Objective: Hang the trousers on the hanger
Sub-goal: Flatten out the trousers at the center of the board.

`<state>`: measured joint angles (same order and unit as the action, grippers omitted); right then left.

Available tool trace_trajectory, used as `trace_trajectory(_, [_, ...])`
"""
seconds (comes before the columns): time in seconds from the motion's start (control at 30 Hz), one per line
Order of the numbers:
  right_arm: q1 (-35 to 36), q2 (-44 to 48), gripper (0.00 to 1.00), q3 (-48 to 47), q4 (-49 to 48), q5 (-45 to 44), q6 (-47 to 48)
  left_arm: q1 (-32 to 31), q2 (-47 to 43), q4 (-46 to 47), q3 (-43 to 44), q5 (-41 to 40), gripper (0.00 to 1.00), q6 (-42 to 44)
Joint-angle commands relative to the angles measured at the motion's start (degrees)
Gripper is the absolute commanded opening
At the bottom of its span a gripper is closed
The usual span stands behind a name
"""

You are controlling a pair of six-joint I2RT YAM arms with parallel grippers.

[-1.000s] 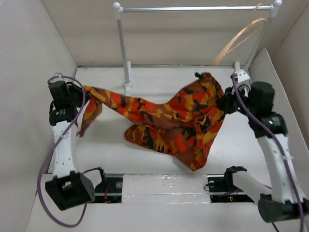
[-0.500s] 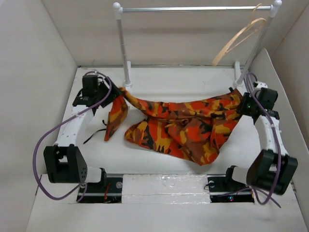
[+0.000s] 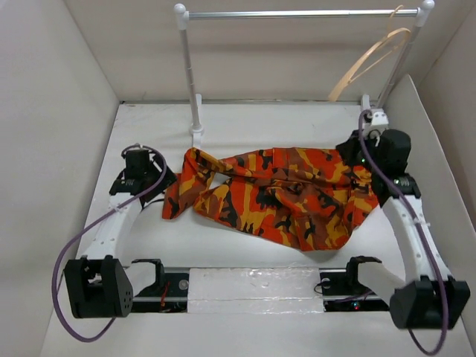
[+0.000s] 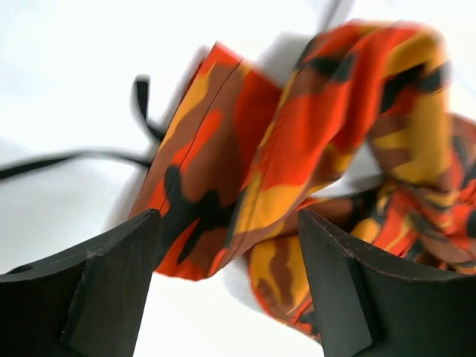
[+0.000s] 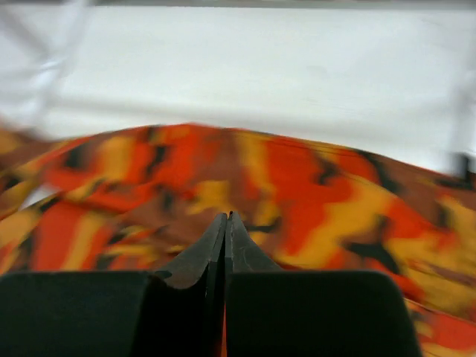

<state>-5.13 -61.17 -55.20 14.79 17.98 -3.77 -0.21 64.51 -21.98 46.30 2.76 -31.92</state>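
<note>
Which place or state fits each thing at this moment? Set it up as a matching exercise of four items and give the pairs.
Things:
1. soft orange-red camouflage-print cloth trousers
2. thin curved pale tan wooden hanger
3. left gripper
4. right gripper

Places and states:
A. hooked on the metal rail, rear right
B. lying on the white table
C. open
D. shut

Pairs: 1-B, 2-A, 3-C, 4-D
</note>
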Motion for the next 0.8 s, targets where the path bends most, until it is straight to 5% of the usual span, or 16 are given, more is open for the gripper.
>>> trace_trajectory(0.0, [7.9,5.3,0.00,7.3,-1.3,4.8,1.0,-2.7,-2.2,-1.3,-4.1,-1.6,0.66,-2.4])
trace_trajectory(0.1, [14.1,8.3,0.14,10.5,1.6,5.1,3.1,-6.0,-3.4,-4.2,-2.4,-0.4,0.64,-3.6])
trace_trajectory(0.13, [15.2,8.9,0.29,10.9,3.4,5.1,4.9,-6.0,-3.4,-4.6,-2.9,2.2,0.64,-4.1])
trace_trajectory(0.23, [18.7,9.3,0.51,12.7,3.8,5.3,5.7,-7.0,-1.0,-4.0,-4.4,4.4,0.65,-4.0])
trace_trajectory(0.3, [19.3,9.5,0.57,13.8,3.2,5.0,5.6,-7.5,3.7,-2.3,-4.1,6.2,0.65,-3.0])
trace_trajectory(0.43, [19.3,9.3,0.62,16.6,2.3,4.2,5.3,-7.5,11.8,1.8,-3.0,3.8,0.51,-1.8])
trace_trajectory(0.47, [18.6,9.2,0.62,17.7,2.3,4.3,5.3,-7.5,14.5,1.9,-2.2,3.0,0.40,-1.5])
trace_trajectory(0.5, [18.6,9.0,0.62,18.2,2.2,4.4,5.1,-7.5,15.6,1.4,0.5,2.6,0.09,-0.6])
trace_trajectory(0.53, [18.0,8.9,0.62,18.6,2.4,4.7,5.2,-6.7,16.0,-0.9,2.2,3.0,0.00,0.0])
trace_trajectory(0.77, [15.9,9.4,0.62,21.3,1.2,6.3,6.0,-7.3,3.6,-17.4,22.7,2.0,0.00,2.7])
